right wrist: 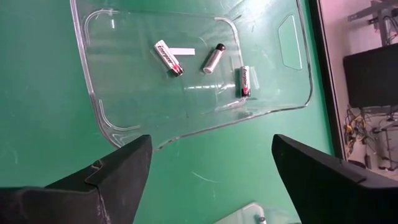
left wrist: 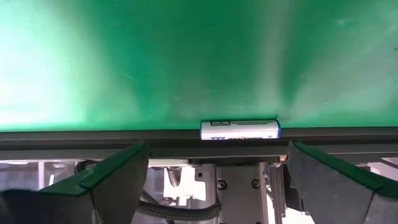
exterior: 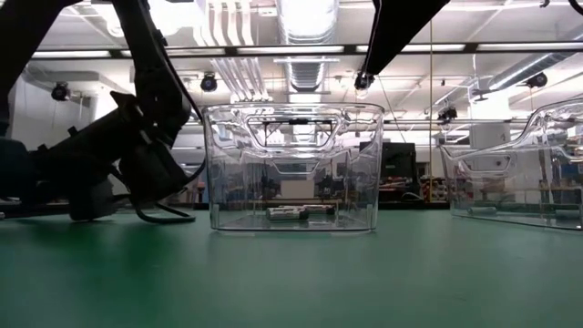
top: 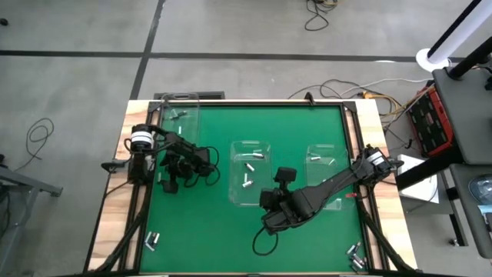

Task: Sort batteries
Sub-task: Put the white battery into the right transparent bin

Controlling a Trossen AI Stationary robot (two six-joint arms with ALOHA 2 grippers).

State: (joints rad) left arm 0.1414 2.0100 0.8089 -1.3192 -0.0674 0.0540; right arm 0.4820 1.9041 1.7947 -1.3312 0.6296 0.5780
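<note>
My left gripper [top: 171, 183] sits low over the green felt-like table mat [top: 215, 231], near the table's left edge, with its two dark fingers [left wrist: 118, 177] spread wide apart and nothing between them. Through my left wrist camera I see one small silvery-white cylindrical battery with a blue-printed label [left wrist: 239, 129] lying on its side against the dark metal rail [left wrist: 93, 138] that borders the mat, just ahead of the gap between my fingers, not touched by either.

My right gripper [top: 270, 219] hovers over the mat just beside the right edge of the clear rectangular plastic bin in the middle of the table [top: 237, 192]. Its dark fingers [right wrist: 102, 186] are also wide apart and empty. Looking past them, I see three small batteries [right wrist: 168, 57] lying flat on the floor of that clear bin, apart from one another.

A second clear bin [top: 329, 150] stands to the right of the middle one and holds a couple of batteries, and a third clear bin [top: 181, 104] sits at the mat's far left corner with a few inside. Loose batteries [top: 152, 240] lie at the near left corner of the mat, and another small cluster [top: 355, 252] lies at the near right corner.
</note>
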